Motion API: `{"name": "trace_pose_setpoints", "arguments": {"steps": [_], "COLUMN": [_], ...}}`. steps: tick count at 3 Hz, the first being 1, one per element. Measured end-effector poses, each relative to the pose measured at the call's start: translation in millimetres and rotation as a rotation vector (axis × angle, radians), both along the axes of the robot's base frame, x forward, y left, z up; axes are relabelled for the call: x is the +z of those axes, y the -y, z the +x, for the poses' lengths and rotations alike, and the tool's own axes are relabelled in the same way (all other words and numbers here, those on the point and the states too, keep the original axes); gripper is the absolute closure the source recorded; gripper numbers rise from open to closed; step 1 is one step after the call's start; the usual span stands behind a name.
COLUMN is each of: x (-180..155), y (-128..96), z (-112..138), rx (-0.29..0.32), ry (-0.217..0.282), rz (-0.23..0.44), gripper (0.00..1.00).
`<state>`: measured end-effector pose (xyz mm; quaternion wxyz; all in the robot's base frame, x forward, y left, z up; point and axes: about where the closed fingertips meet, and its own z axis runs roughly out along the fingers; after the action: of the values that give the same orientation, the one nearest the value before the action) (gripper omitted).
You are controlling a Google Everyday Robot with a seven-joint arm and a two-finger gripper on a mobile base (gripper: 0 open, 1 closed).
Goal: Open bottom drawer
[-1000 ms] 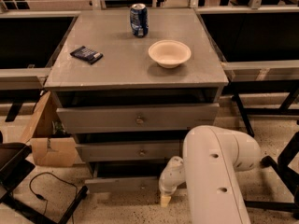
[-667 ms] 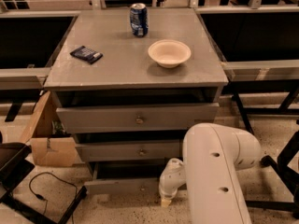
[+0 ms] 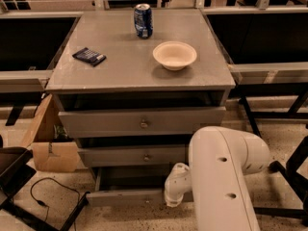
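My white arm point(image 3: 226, 177) fills the near right corner, bending down and leftward to the floor-level front of the cabinet. At its end my claw point(image 3: 174, 196) sits low against the right part of the bottom drawer point(image 3: 125, 196). I cannot tell whether my claw is wide, narrow or gripping anything, since the wrist covers it from here. The bottom drawer stands out from the cabinet, its slim grey front panel forward of the two fronts above and a dark strip of its tray showing behind the panel. To the left on the speckled floor lies a black cable point(image 3: 53, 191), and beyond it a cardboard box point(image 3: 48, 148) leans beside the cabinet. Above the bottom drawer is the middle drawer point(image 3: 115, 156) with a small round knob at its centre. Over that is the taller top drawer point(image 3: 106, 121), also with a knob. On the grey counter point(image 3: 125, 76) a pale bowl point(image 3: 174, 55) rests toward the right and a dark flat packet point(image 3: 89, 56) toward the left. A blue can point(image 3: 143, 20) stands upright at the far edge.
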<state>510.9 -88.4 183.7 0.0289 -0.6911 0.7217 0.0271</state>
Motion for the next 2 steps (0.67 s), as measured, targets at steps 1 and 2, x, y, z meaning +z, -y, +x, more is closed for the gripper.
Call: {"name": "trace_pose_setpoints", "arguments": {"steps": [1,2], "x": [3.5,7.9], "y": [-0.1,-3.1], "z": [0.9,3.7], "rx": [0.000,0.006], "ry": [0.000,-0.001], "rz": [0.000,-0.005], "gripper": [1.00,1.00]}}
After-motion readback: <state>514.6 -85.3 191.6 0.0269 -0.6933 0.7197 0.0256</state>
